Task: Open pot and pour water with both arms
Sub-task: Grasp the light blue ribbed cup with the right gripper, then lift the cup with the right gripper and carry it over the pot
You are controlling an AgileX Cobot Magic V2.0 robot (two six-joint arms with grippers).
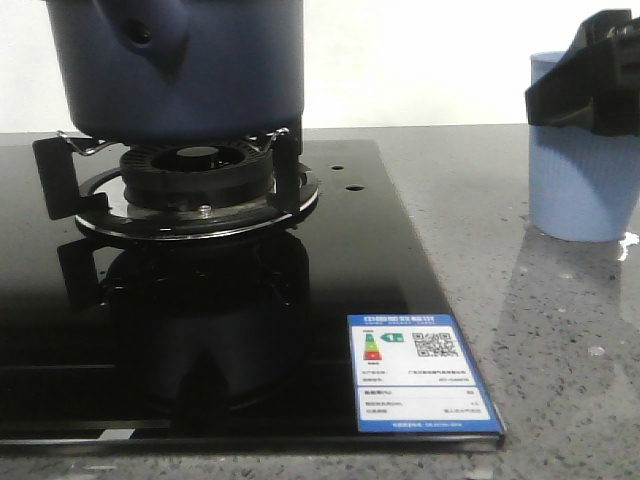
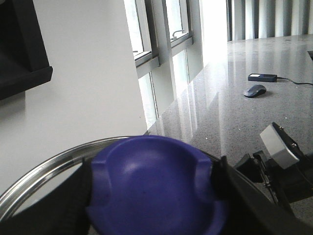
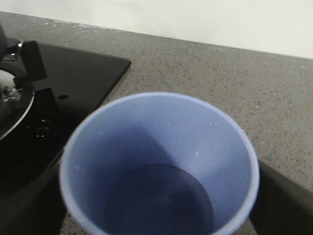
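Note:
The dark navy-blue pot stands on the gas burner at the far left; its top is cut off in the front view. My left gripper is shut on the blue knob of the steel-rimmed lid. I cannot tell whether the lid rests on the pot. My right gripper is shut around the light-blue ribbed cup, which stands on the counter at the right. Water lies in the bottom of the cup.
The black glass cooktop carries a blue and white energy label near its front right corner. Droplets lie on the glass. Grey speckled counter surrounds it. A mouse and a black device lie far off.

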